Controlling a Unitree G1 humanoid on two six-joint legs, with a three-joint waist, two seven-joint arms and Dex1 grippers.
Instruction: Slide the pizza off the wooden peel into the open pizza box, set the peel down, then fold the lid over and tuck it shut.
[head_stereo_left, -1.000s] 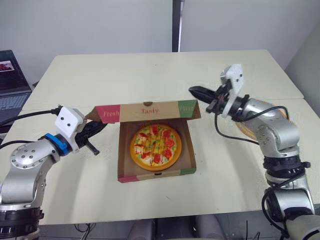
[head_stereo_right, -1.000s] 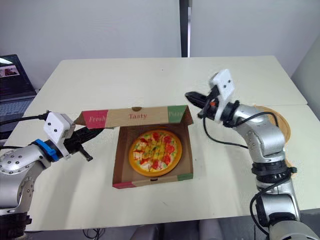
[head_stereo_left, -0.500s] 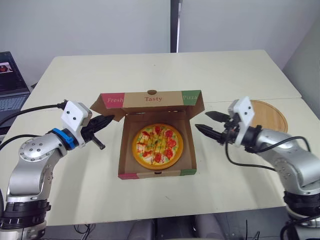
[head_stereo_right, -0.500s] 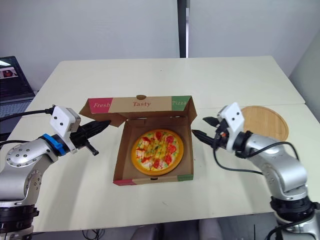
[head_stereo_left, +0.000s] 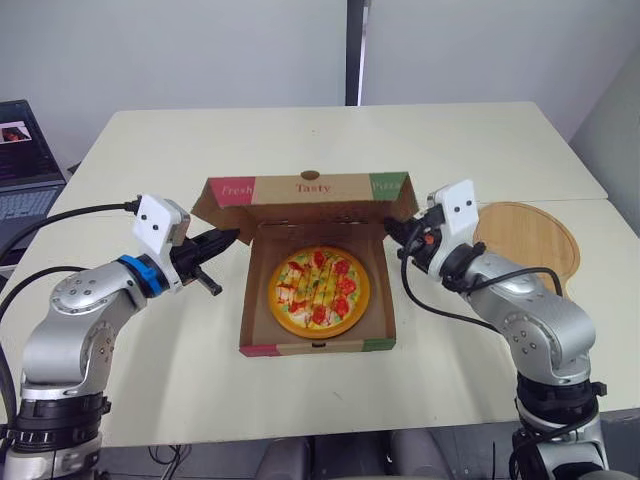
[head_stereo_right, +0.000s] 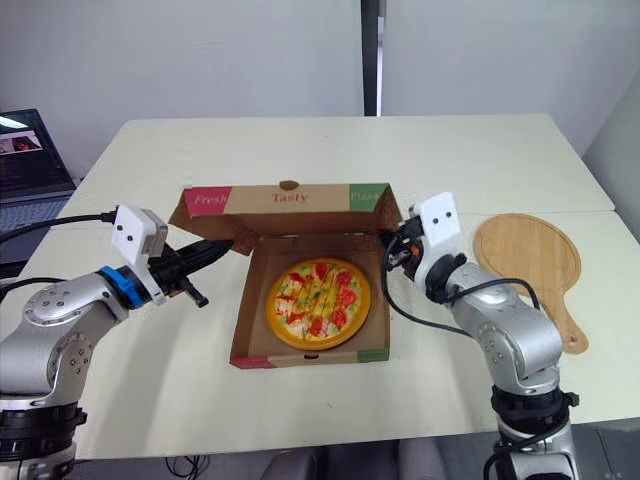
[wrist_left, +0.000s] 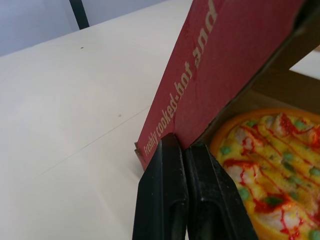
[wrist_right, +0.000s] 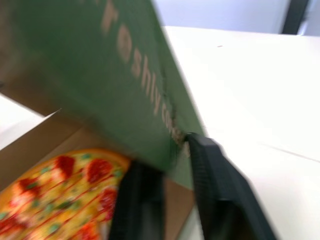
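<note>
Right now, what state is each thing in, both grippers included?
pizza box: open, pizza inside
lid: raised, standing at the back, not folded over
pizza: whole, flat in the box
wooden peel: empty, flat on the table
left gripper: shut, tips at the lid's red side flap
right gripper: open, fingers astride the lid's green side flap
laptop: open, screen lit

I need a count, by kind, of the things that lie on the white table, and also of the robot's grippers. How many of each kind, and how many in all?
Pizza box: 1
Pizza: 1
Wooden peel: 1
Grippers: 2 (left gripper, right gripper)
Total: 5
</note>
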